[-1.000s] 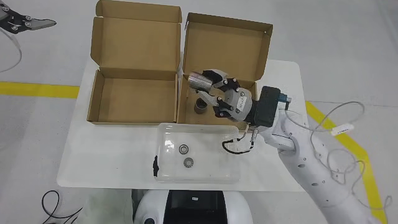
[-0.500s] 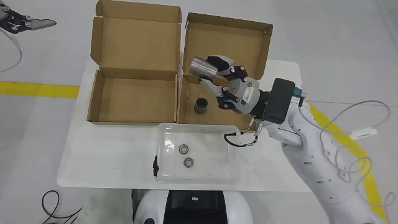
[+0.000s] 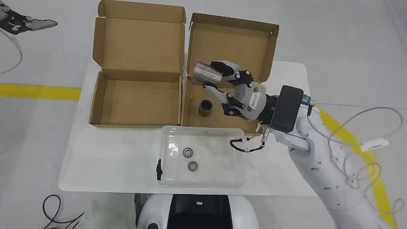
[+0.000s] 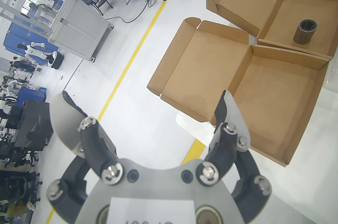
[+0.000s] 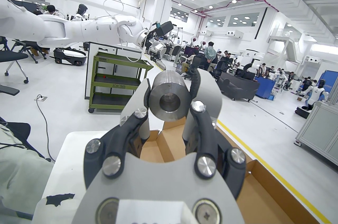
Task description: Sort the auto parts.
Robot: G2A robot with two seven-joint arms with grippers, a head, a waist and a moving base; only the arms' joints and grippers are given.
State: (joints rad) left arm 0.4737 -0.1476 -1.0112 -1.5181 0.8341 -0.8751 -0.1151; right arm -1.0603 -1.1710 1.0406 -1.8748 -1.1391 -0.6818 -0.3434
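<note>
My right gripper (image 3: 215,76) is shut on a silver metal cylinder (image 3: 205,71), held tilted in the air over the right cardboard box (image 3: 236,44). The right wrist view shows the cylinder (image 5: 169,99) end-on, clamped between both fingers of the gripper (image 5: 171,85). A dark cylindrical bushing (image 3: 205,108) stands upright on that box's floor, below the held cylinder. The left cardboard box (image 3: 135,102) holds nothing. Two small bearings (image 3: 188,152) (image 3: 194,165) lie in the clear plastic tray (image 3: 219,165). My left gripper (image 4: 145,106) is open, off the table's far left (image 3: 28,23).
Both boxes have lids folded back at the far side. The tray sits at the table's front edge with a small black piece (image 3: 158,168) at its left rim. In the left wrist view the bushing (image 4: 305,31) and both boxes lie ahead of it. Yellow floor tape (image 3: 38,91) runs past the table.
My right gripper has lifted the silver cylinder a little higher over the box. The left gripper has not moved.
</note>
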